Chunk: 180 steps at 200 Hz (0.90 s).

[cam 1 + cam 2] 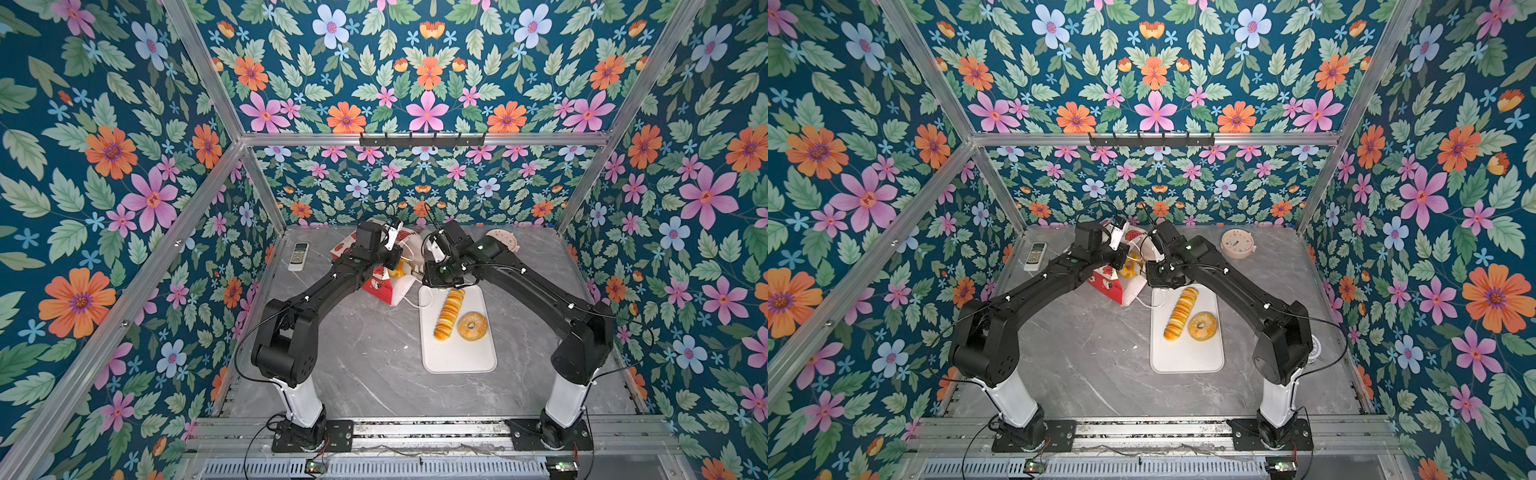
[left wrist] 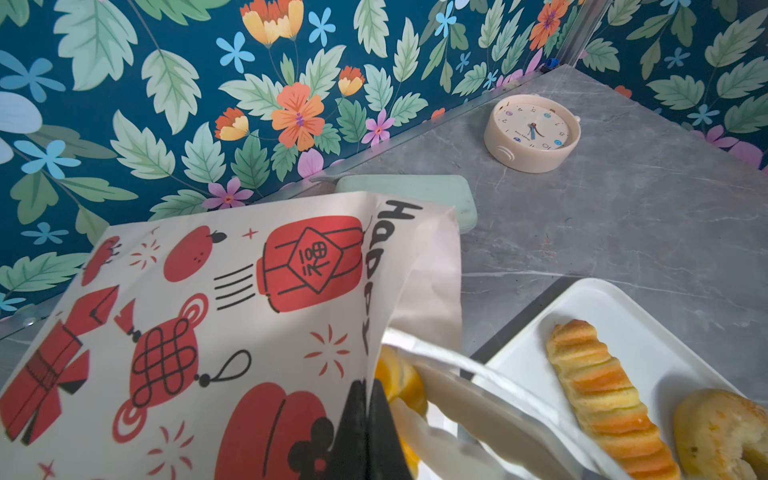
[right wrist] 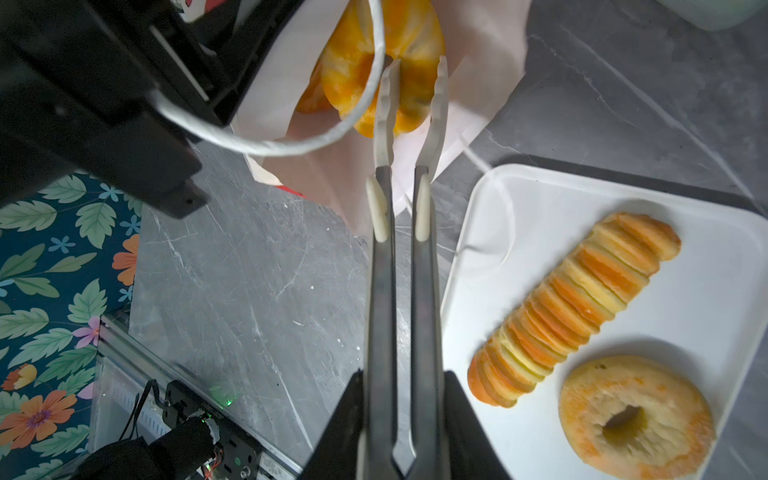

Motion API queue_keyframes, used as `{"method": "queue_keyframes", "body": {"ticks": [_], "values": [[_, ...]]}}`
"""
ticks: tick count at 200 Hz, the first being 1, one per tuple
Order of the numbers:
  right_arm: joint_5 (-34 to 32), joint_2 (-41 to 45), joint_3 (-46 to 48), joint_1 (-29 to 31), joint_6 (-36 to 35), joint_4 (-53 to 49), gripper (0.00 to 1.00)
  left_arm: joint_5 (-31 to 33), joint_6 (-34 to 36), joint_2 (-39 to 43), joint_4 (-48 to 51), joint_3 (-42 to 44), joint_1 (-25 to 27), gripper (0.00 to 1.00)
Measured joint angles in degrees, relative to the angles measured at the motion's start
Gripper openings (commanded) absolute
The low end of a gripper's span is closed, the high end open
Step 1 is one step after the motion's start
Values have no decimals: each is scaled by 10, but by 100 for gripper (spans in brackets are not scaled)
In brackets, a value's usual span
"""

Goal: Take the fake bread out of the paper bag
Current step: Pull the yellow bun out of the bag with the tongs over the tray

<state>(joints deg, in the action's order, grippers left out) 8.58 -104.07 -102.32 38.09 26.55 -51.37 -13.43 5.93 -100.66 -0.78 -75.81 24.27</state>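
Floral wallpaper closes in three sides of the grey marble tabletop [image 1: 365, 353] I'm working over. The paper bag [image 1: 390, 289] lies tipped over at the back middle of the table, its mouth turned toward the white tray [image 1: 457, 357] just beside it.

My left gripper [image 2: 366, 399] is pinched tight on the bag's upper edge and holds the mouth agape. My right gripper [image 3: 402, 399] is clamped on a pair of metal tongs [image 3: 380, 311], whose white tips reach into the opening, one on each side of a lobe of a golden bun [image 3: 345, 70] that sits inside. The tips look slightly apart, and from the wrist view I can't be sure they actually squeeze it. One white cord handle [image 3: 270, 145] loops across the mouth in front of the bun.

On the tray, out of the bag, the long ridged loaf [image 1: 449, 313] lies beside the ring bagel [image 1: 472, 326]. A cream alarm clock [image 2: 532, 133] sits near the back right corner, and a remote control [image 1: 298, 256] lies at the back left.
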Motion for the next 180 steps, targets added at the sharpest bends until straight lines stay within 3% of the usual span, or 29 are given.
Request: {"method": "queue_keyframes", "body": {"ticks": [84,180], "values": [[-12,10,-39,-4,-10,-76,16,-1,0,-3,-7,0,0,0],[-28,66,-15,-5,-27,-144,14,15,3,-8,-9,3,0,0]]}}
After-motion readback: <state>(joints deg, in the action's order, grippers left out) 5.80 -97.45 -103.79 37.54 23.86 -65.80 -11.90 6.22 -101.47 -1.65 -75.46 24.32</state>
